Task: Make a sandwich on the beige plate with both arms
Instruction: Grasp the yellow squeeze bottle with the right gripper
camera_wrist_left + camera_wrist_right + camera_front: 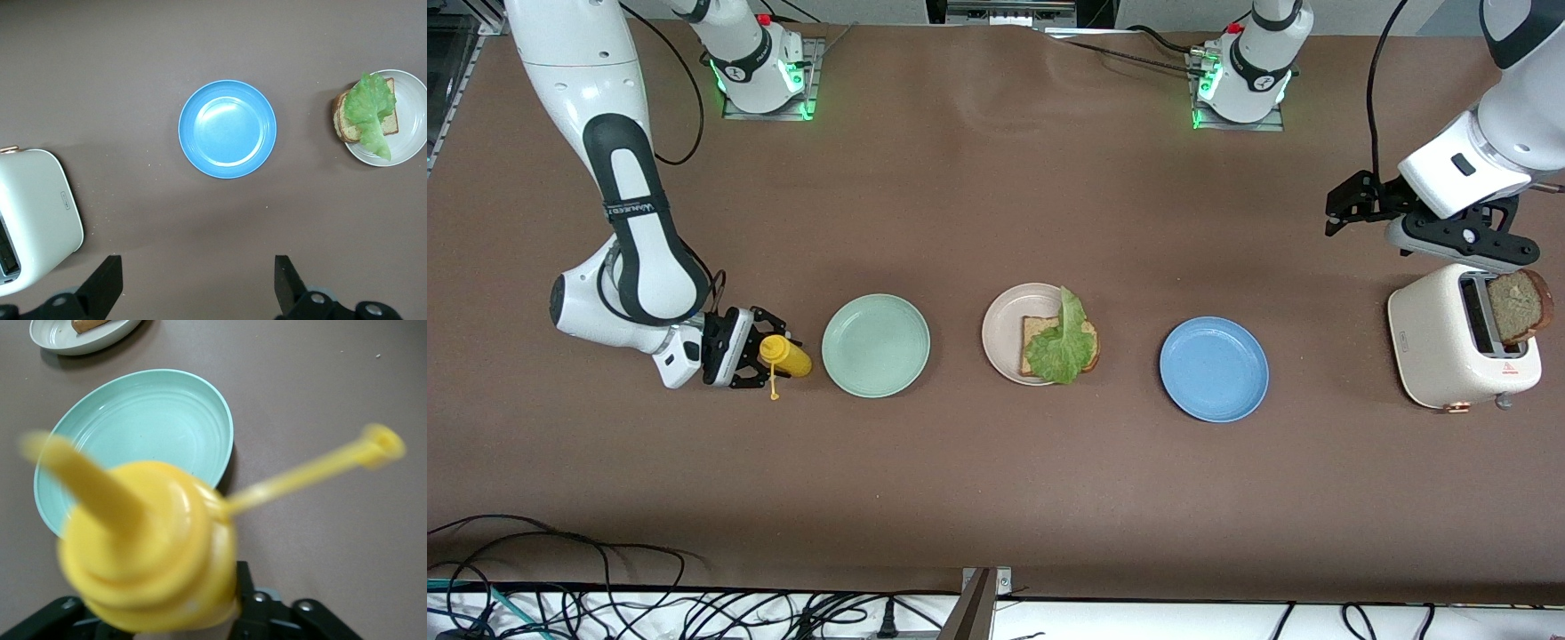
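1. Right gripper [758, 357] is low at the right arm's end of the table, just beside the mint-green plate [876, 345], and its fingers are closing round the yellow squeeze bottle [785, 356]
2. The right wrist view confirms it: the bottle [150, 547] fills the view between the black fingers, nozzle aimed out over the green plate [137, 433], with its thin yellow cap strap [313, 470] sticking off to one side
3. Middle of the table, and there's the beige plate [1005, 324] sitting between the mint-green plate and the blue plate [1214, 369], all three in a row and well apart
4. On the beige plate lies one slice of brown bread [1039, 331] with a ruffled lettuce leaf [1063, 342] draped over it, the leaf's tip reaching toward the plate's rim on the side away from the front camera; no top slice on it
5. Over at the left arm's end stands the cream toaster [1449, 342], and a second slice of bread [1519, 307] pokes up out of its slot
6. Left gripper [1360, 203] hangs in the air high above the table, fingers spread wide with nothing between them
7. From the left wrist view, the two fingertips [107, 280] stand far apart over bare table, with the blue plate [227, 129], the toaster [37, 217] and the beige plate [410, 123] in sight
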Tool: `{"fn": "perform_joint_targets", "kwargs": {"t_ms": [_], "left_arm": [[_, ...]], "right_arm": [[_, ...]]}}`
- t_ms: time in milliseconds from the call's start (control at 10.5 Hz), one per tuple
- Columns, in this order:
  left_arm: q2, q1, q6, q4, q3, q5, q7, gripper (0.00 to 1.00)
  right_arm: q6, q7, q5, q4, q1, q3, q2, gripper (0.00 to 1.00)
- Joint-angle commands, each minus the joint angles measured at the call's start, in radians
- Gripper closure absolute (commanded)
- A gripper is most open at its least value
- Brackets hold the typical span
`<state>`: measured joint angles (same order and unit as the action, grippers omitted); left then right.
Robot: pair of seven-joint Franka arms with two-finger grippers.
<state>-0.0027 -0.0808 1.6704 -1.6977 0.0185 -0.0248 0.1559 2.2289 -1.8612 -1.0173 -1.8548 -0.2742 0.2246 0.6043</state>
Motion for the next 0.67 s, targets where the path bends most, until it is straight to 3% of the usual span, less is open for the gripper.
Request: {"fn": "perform_joint_targets", "kwargs": {"t_ms": [0, 191, 383, 574], "left_arm": [[-0.002, 0.0, -0.011, 0.015, 0.001, -0.009, -0.012, 0.0], [-0.002, 0.0, -0.012, 0.015, 0.001, -0.009, -0.012, 0.0], [0.0, 0.0, -0.015, 0.015, 0.003, -0.009, -0.013, 0.0], [-0.002, 0.0, -0.017, 0.015, 0.003, -0.009, -0.013, 0.0]], "right_arm": [[0.005, 0.01, -0.024, 0.029, -0.006, -0.01, 0.011, 0.93], [0.0, 0.072, -0.001, 0.049, -0.02, -0.008, -0.001, 0.93], [-0.005, 0.24, 0.139, 0.083, -0.029, -0.013, -0.026, 0.93], [-0.008, 0.362, 0.209, 0.109, -0.046, -0.024, -0.047, 0.92]]}}
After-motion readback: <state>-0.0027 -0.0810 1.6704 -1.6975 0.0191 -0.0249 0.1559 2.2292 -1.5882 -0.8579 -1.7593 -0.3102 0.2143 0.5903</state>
